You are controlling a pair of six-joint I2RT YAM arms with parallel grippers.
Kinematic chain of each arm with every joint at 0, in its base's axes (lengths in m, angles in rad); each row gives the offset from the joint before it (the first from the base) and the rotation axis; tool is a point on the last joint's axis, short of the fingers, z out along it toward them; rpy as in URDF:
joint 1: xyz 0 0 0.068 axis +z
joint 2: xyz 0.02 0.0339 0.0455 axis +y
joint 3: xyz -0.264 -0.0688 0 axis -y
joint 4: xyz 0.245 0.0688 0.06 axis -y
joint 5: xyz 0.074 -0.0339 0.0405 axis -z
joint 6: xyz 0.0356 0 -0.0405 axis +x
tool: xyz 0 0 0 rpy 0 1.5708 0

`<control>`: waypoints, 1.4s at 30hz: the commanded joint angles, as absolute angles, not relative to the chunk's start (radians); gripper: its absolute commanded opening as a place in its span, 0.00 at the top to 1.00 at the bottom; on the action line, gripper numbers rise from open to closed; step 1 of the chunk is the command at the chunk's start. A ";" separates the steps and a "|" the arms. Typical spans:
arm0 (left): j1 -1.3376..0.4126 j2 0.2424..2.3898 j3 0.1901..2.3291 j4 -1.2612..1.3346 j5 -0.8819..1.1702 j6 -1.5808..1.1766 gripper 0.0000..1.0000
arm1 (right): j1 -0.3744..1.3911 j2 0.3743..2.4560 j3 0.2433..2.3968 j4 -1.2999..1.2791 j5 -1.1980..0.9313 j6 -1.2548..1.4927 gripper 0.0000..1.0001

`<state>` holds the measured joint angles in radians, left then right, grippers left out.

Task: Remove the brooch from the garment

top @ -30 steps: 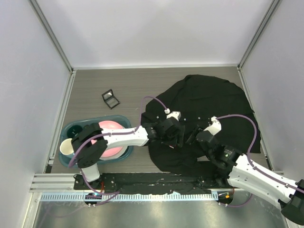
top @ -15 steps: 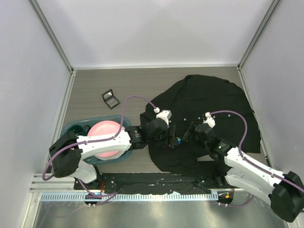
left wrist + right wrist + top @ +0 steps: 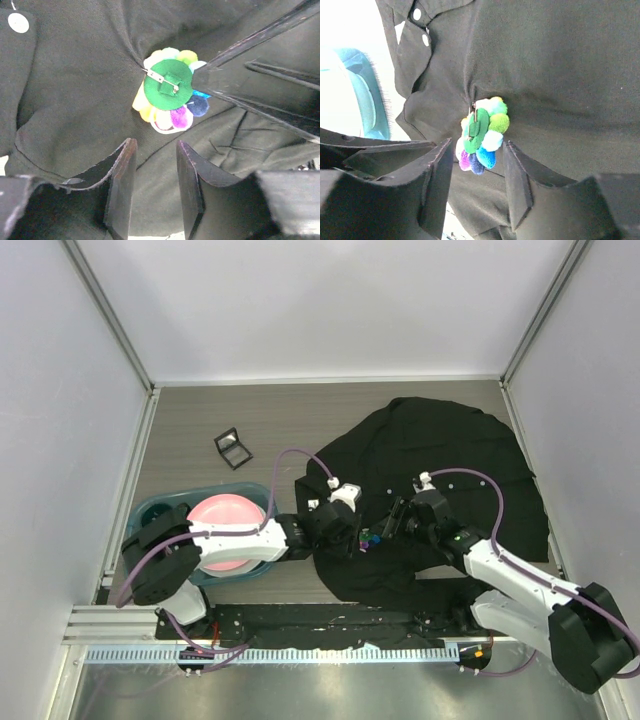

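Tearing threatens the shirt (image 3: 450,440) if our right claw (image 3: 474,146), bracketing the brooch (image 3: 481,131), grip unclear, pulls while our part-open left claw (image 3: 155,145) hangs empty.

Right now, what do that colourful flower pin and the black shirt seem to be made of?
Flower pin: probably felt or fuzzy yarn balls, matte and soft-looking, on a green felt-like disc; its clasp glints like metal. Shirt: thin woven cloth, matte black, judging by its soft folds and creases.

light: bright, even | glare: right wrist view's left edge blown white | focus: wrist views sharp
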<state>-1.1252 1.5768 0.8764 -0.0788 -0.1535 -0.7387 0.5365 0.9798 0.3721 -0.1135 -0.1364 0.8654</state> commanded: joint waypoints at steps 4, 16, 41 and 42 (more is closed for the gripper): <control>-1.112 1.637 0.971 -0.103 -0.227 -0.713 0.62 | 0.515 0.986 0.362 -0.048 -0.178 0.818 0.54; -1.058 1.552 0.770 0.158 -0.045 -1.095 0.37 | 0.508 1.017 0.301 0.026 -0.232 0.828 0.66; -1.023 1.701 0.532 0.712 -0.032 -1.534 0.54 | 0.508 0.979 0.218 0.195 -0.324 0.916 0.79; -1.023 1.700 0.532 0.701 -0.035 -1.532 0.54 | 0.509 0.980 0.218 0.196 -0.324 0.917 0.79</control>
<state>-1.0206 1.7428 0.5430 0.6800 0.0158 -1.5200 0.5129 0.9928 0.2142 0.1318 -0.2981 0.9043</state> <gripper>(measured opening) 0.459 0.205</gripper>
